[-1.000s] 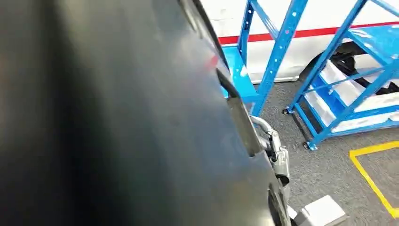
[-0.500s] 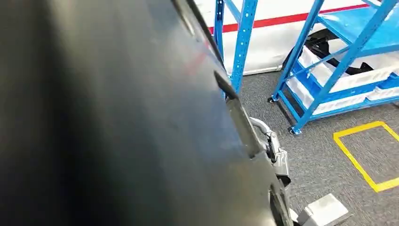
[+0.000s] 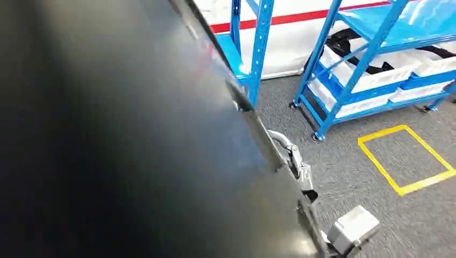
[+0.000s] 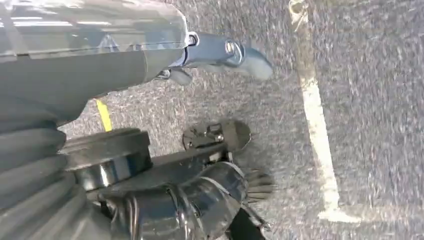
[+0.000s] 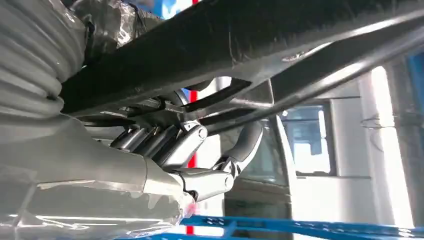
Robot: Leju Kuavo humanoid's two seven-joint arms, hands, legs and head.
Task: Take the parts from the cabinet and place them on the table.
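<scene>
Head view: a large black glossy panel part (image 3: 134,140) fills the frame from 12 o'clock round to 9 o'clock, its edge running diagonally toward 5 o'clock. Along that edge a silver jointed arm segment (image 3: 293,158) shows, and a pale grey block-shaped housing by the right hand sits above the grey carpet floor (image 3: 349,172) at 5 o'clock. Blue steel shelving racks (image 3: 344,70) stand at 1 to 2 o'clock, carrying white plastic bins (image 3: 376,78); a white wall with a red stripe (image 3: 301,32) lies behind them. A yellow tape rectangle (image 3: 403,161) marks the floor at 3 o'clock.

Right wrist view: the right hand (image 5: 195,150) has its silver-grey fingers (image 5: 150,140) curled up against the underside of the black panel part (image 5: 240,45), with the thumb raised toward a bar of it; the hand appears to hold the part from below, though the contact is partly in shadow.

Left wrist view: the left hand (image 4: 215,55) hangs over the carpet floor (image 4: 380,100) beside a pale tape line (image 4: 315,110), fingers extended and apart, holding nothing.
</scene>
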